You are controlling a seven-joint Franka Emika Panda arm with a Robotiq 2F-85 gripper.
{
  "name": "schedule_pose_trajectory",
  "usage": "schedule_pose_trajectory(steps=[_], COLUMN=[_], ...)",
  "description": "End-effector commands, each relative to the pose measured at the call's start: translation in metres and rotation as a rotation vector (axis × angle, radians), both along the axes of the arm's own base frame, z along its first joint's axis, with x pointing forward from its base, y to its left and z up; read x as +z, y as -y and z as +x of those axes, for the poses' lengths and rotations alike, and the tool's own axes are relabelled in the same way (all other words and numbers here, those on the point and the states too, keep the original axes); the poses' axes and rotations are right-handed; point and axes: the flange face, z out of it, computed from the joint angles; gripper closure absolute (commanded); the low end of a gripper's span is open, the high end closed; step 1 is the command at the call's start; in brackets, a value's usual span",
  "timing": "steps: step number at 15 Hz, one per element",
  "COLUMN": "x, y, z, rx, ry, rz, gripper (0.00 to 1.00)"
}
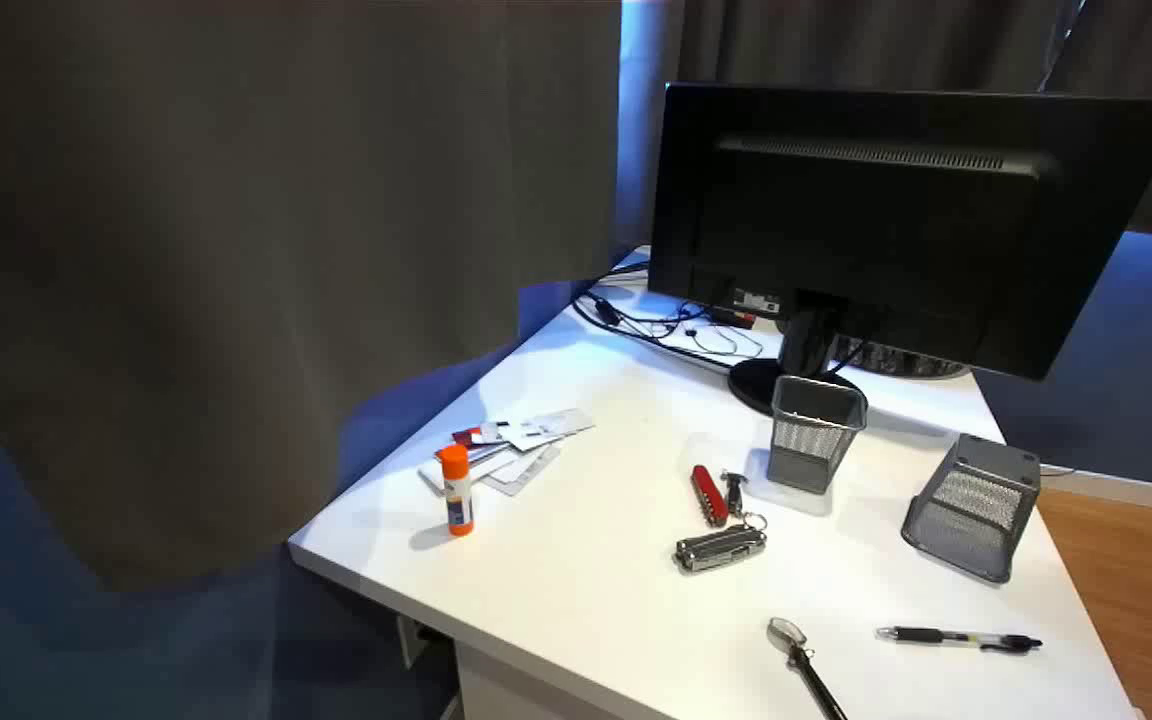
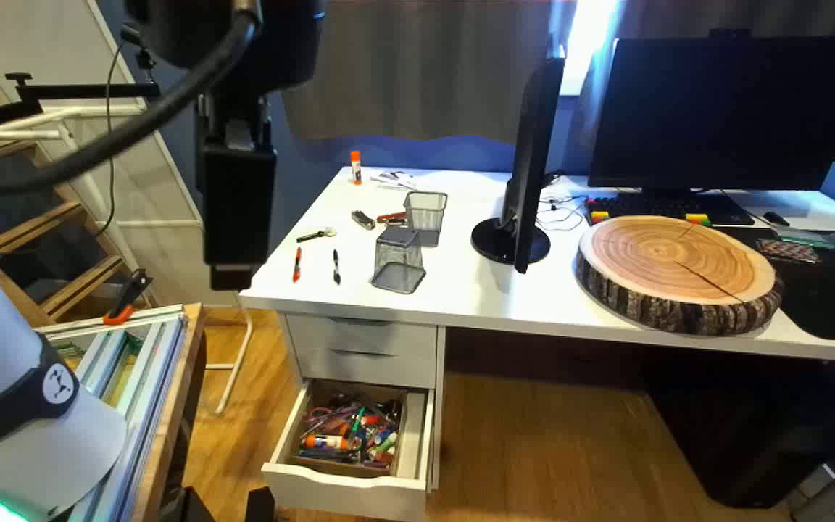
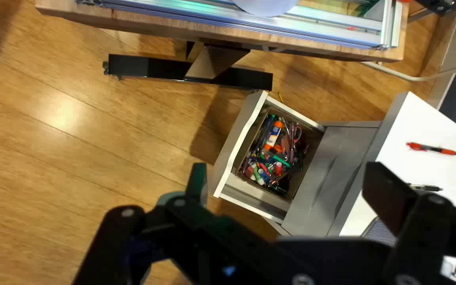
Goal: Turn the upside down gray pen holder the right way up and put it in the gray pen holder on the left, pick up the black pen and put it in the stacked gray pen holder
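Nothing is stacked so far: the upside-down gray mesh pen holder (image 1: 974, 505) stands rim-down near the drawer-side edge of the desk (image 1: 576, 590), and the upright gray mesh pen holder (image 1: 816, 432) stands farther in from that edge, toward the monitor (image 1: 886, 230). The black pen (image 2: 336, 267) lies near the corner where the drawer-side edge meets the short edge, with the red pen (image 2: 297, 264) closer to that short edge. The gripper (image 3: 291, 186) is spread wide with nothing between its tips; in the wrist view the floor (image 3: 73, 158) and the pulled-out drawer (image 3: 232, 138) show beneath it. The step in hand, I judge, is the flip. A level approach over the drawer-side edge should serve best, since a half roll of the wrist would then bring the mouth up. The walls narrow toward the raised base, so a grip set too high may slide off; take it lower, square on two facing walls, and squeeze lightly, as the mesh could buckle. Lift well above the upright holder, match the square corners, then lower straight down.
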Motion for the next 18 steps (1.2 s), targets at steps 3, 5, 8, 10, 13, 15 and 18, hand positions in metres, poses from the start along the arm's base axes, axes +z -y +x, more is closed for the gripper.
schedule_pose_trajectory(steps=[3,5,8,10,13,15,18], x=[0.001,0.001,0.001,0.001,0.001,-0.002,-0.009], y=[0.000,0.000,0.000,0.000,0.000,-0.007,-0.048], z=[0.000,0.000,0.000,0.000,0.000,0.007,0.030], rx=[0.000,0.000,0.000,0.000,0.000,0.018,0.113], ry=[-0.001,-0.001,-0.001,-0.001,-0.001,-0.004,-0.034], rz=[0.000,0.000,0.000,0.000,0.000,-0.014,-0.046], gripper=[0.00,0.00,0.00,0.00,0.00,0.00,0.00])
